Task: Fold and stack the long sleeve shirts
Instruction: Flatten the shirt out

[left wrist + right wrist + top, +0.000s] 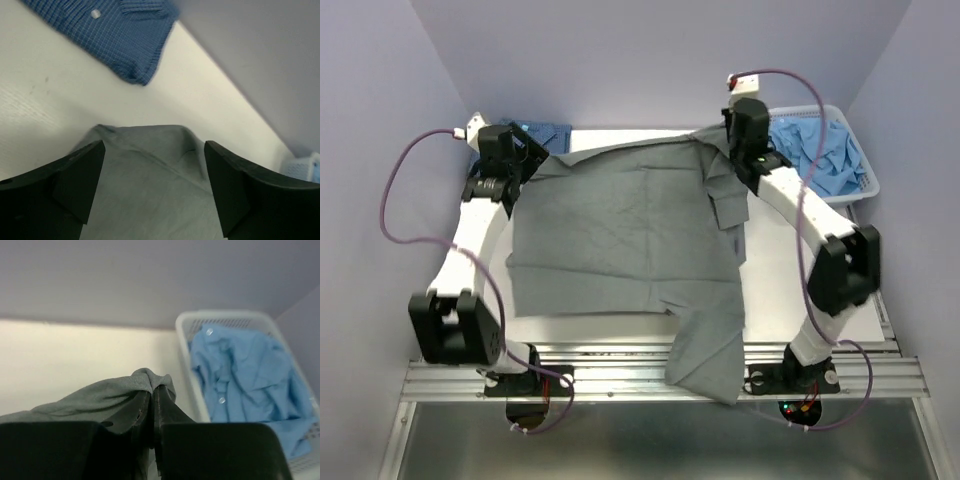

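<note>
Under wide L end effector point(154, 150), grey shirt point(620, 230); corner pinched in R end effector point(152, 392)

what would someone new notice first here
The grey shirt lies spread wide across the table's middle, one sleeve hanging over the near edge. The right gripper is shut on its far right corner, while the left gripper hovers open at the far left one. A white basket of light blue shirts sits far right, a dark blue checked shirt far left.
</note>
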Robot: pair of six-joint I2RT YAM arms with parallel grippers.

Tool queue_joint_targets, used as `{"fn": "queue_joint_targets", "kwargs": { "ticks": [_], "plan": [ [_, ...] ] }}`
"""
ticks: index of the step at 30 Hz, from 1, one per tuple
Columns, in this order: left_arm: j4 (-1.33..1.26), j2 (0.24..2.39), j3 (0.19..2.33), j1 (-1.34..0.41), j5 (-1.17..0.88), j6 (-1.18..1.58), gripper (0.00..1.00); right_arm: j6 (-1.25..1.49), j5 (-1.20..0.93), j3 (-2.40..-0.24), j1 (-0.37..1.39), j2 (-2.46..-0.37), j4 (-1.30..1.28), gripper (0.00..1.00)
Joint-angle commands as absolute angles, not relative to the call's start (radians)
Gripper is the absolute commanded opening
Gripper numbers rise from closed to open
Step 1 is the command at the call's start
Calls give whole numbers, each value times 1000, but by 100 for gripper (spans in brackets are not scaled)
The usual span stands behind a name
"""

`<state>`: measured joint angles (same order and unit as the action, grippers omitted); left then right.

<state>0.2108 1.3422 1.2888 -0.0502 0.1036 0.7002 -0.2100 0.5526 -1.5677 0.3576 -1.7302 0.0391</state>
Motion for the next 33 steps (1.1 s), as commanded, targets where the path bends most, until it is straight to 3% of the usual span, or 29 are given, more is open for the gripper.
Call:
{"fn": "queue_joint_targets", "kwargs": {
  "ticks": [1, 2, 3, 4, 6, 9, 13, 23, 33],
  "plan": [
    [265, 1632, 1429, 89, 68, 732, 99, -135, 516, -1702, 308, -1947, 10, 31],
    [300, 1687, 1474, 94, 57, 724, 99, -120, 502, -1777, 293, -2016, 9, 47],
    [346, 1728, 1555, 94, 52, 719, 99, -100, 489, -1949, 293, -2081, -152, 58],
    [339, 1759, 1575, 91, 37, 706, 99, -44, 470, -2036, 282, -2183, -226, 85],
    [301, 1740, 1557, 83, 15, 700, 99, -12, 416, -2143, 282, -2232, -365, 100],
    [195, 1649, 1476, 75, 8, 692, 99, 32, 273, -2082, 282, -2162, -339, 100],
    [181, 1559, 1398, 68, -29, 675, 99, 80, 163, -1800, 282, -1958, -288, 100],
    [155, 1529, 1197, -81, -78, 641, 99, 105, 342, -1366, 282, -1763, -370, 100],
    [130, 1660, 1117, -222, -124, 650, 99, 32, 532, -1456, 282, -1948, -468, 100]
  ]
}}
